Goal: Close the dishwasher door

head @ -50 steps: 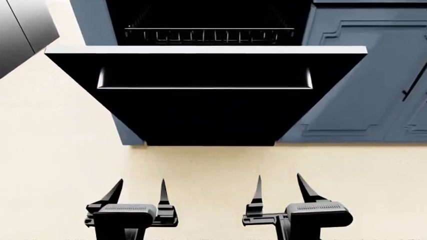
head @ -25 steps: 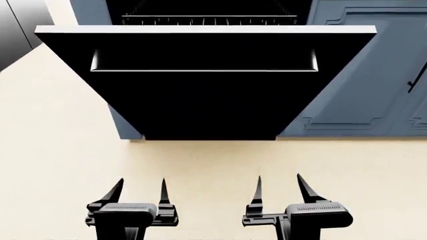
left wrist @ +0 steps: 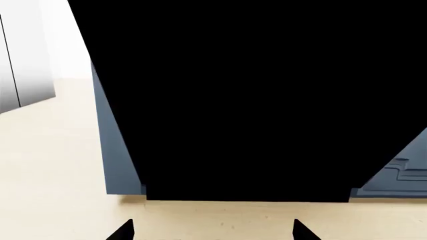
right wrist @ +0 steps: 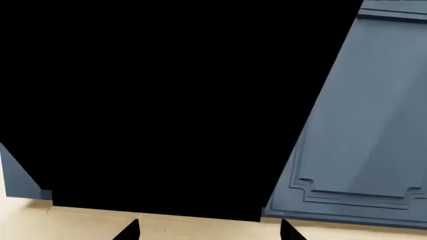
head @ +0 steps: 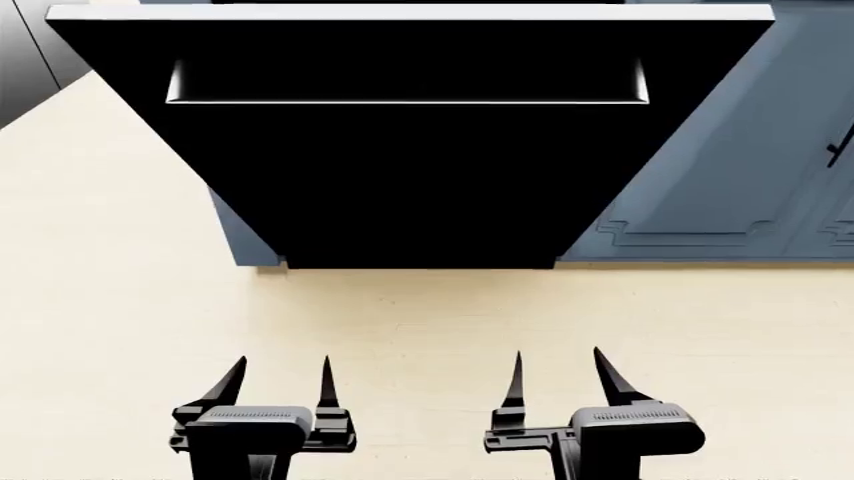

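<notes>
The dishwasher door [head: 414,180] is a wide glossy black panel hanging open toward me, hinged at the floor, with a long silver bar handle [head: 407,98] and a silvery top edge. It fills most of the left wrist view [left wrist: 247,100] and the right wrist view [right wrist: 153,100]. My left gripper [head: 284,385] and right gripper [head: 557,378] are both open and empty, held low over the beige floor in front of the door, apart from it. Only the dark fingertips [left wrist: 123,231] show in the left wrist view, and likewise the fingertips [right wrist: 287,231] in the right wrist view.
Blue-grey moulded cabinet doors [head: 747,150] stand to the right of the dishwasher and show in the right wrist view [right wrist: 360,125]. A blue-grey cabinet side [head: 240,235] is at the left. A tall grey glossy panel [head: 20,50] is at the far left. The floor [head: 120,300] is beige.
The view has closed in on the dishwasher: the door looks larger and higher in the head view, and the rack inside has passed out of sight. Both grippers hold the same pose.
</notes>
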### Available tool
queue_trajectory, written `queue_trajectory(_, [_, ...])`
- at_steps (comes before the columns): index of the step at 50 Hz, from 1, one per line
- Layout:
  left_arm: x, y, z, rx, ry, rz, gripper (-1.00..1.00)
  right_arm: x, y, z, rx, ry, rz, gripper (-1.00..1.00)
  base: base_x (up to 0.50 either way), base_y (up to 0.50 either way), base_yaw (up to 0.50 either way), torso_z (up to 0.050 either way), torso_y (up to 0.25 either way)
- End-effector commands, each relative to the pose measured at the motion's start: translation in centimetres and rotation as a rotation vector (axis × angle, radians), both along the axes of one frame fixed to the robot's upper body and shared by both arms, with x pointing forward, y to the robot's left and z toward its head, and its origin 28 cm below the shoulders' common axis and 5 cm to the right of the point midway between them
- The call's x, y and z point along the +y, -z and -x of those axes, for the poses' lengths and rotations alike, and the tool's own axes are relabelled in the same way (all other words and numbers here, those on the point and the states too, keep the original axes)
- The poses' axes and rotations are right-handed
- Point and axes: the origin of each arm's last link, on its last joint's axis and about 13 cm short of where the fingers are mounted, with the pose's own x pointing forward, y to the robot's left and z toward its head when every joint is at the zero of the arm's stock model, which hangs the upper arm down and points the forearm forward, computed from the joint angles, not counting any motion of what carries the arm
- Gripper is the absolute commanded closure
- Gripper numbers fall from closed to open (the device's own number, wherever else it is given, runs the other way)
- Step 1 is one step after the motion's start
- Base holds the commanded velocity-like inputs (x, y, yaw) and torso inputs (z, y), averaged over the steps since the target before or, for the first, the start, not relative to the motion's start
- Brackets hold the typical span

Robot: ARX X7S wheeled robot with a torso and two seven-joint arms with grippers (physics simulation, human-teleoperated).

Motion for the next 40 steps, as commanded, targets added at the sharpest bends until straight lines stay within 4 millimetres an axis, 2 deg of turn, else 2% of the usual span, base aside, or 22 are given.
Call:
queue_trajectory(1, [-0.02,0.01,0.01,-0.001,0.0,-0.001,-1.0,0.03,0.03,0.01,0.001,-0.002,0.003,-1.0,0.0,0.0,0.0,-0.05,0.0])
queue_trajectory(24, [0.01,-0.02,0.01,-0.004,-0.003,0.003,-1.0,0.04,0.07,0.04,0.004,-0.003,-0.003,-1.0,0.0,0.0,0.0,-0.05,0.0])
queue_trajectory(33, [-0.03,-0.07,-0.12,-0.011,-0.01,0.007,-1.0,0.12,0.0,0.02,0.017,-0.011,-0.006,-1.0,0.0,0.0,0.0,-0.001,0.0])
queue_trajectory(40, [-0.02,-0.13,-0.12,-0.013,-0.012,0.01,-1.0,0.03,-0.15,0.11,0.017,-0.013,-0.022,-1.0,0.31,0.06,0.0,0.0,0.0])
